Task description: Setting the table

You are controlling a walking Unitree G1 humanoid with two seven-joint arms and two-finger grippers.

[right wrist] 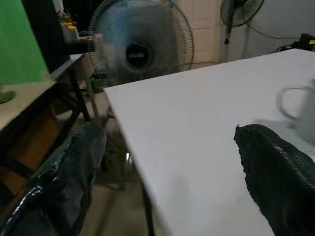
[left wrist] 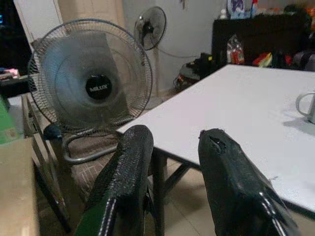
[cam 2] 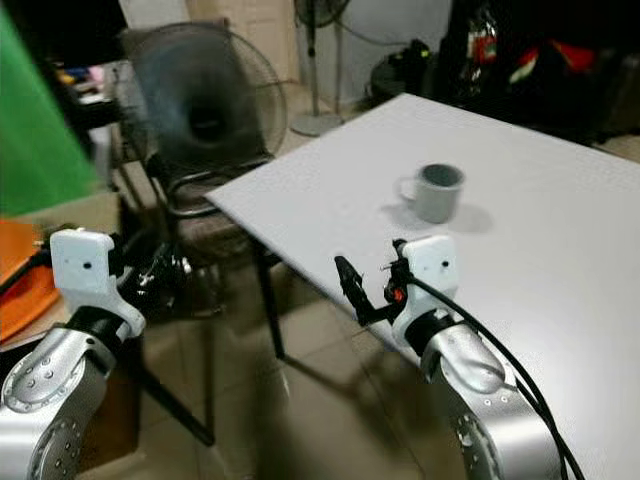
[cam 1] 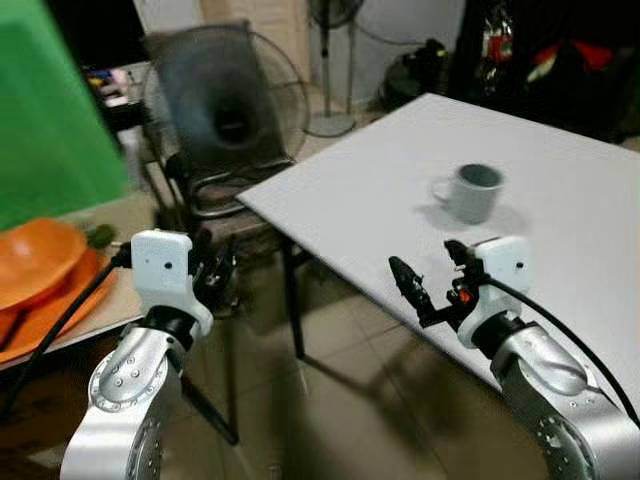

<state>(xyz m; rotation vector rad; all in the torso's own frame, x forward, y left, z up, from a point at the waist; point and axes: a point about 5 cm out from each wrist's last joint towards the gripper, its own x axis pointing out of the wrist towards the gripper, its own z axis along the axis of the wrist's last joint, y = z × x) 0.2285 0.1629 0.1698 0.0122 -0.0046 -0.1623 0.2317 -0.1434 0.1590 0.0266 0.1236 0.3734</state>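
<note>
Your white table (cam 1: 560,190) carries a grey mug (cam 1: 470,192) well in from its near edge. Your right gripper (cam 1: 432,276) hangs at that edge, fingers spread wide, empty. Your left gripper (left wrist: 172,162) is parted too, holding nothing, toward the fan (left wrist: 91,78).

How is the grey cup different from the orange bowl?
The cup is grey and the bowl is orange. The cup is tall with a handle; the bowl is wide, shallow and has none. The cup stands alone on the white table; the bowl rests on an orange plate on another surface. Both sit upright.
</note>
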